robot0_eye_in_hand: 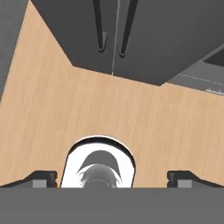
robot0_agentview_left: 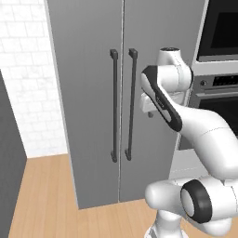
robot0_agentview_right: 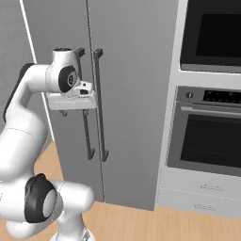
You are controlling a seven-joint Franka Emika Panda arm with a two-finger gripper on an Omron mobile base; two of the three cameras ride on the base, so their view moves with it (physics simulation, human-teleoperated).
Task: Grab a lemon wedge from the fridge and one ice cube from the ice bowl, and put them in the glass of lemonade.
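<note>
Fingers spread apart, empty, above floor; fridge doors closed.

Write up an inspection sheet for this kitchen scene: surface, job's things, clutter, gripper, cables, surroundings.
Surface: wooden floor, bare in front of the fridge.
Job's things: fridge, both doors shut, two dark bar handles side by side at the centre seam. Lemon wedge, ice bowl and glass: nothing seen.
Clutter: nothing seen.
Gripper: gripper open, holding nothing, pointing down at the floor; the hand is raised in front of the fridge doors, level with the handles.
Cables: nothing seen.
Surroundings: black wall oven right of the fridge with drawers below; white tiled wall to the left.
</note>
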